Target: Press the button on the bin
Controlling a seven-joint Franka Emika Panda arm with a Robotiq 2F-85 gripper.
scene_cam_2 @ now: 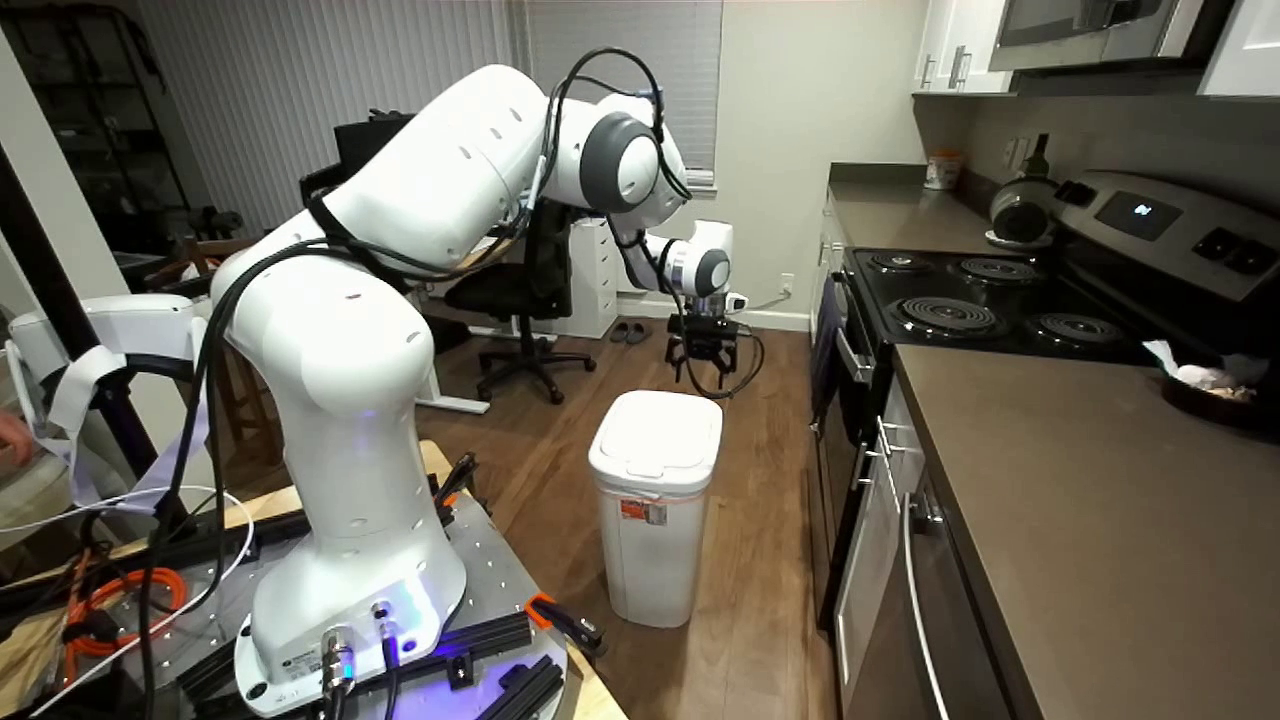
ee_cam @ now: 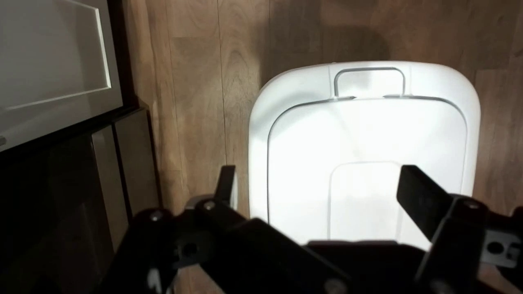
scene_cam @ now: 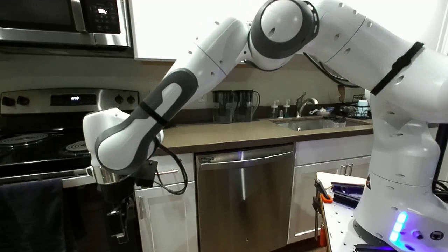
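The white bin [scene_cam_2: 655,550] stands upright on the wood floor with its lid shut. Its button [ee_cam: 369,83] is a rounded rectangular tab at one edge of the lid [ee_cam: 310,134], at the top of the wrist view. In an exterior view the button [scene_cam_2: 640,468] is on the lid's near edge. My gripper [ee_cam: 318,171] is open and empty, pointing down above the lid, with its fingertips offset from the button. In an exterior view the gripper [scene_cam_2: 700,372] hangs beyond the bin's far side. The gripper also shows in an exterior view [scene_cam: 119,224], where the bin is out of view.
The stove [scene_cam_2: 850,350] and dishwasher [scene_cam: 245,199] line the counter [scene_cam_2: 1060,480] beside the bin. A cabinet door [ee_cam: 53,61] shows at the wrist view's left. An office chair [scene_cam_2: 530,290] stands behind. The robot's table [scene_cam_2: 500,580] is on the bin's other side.
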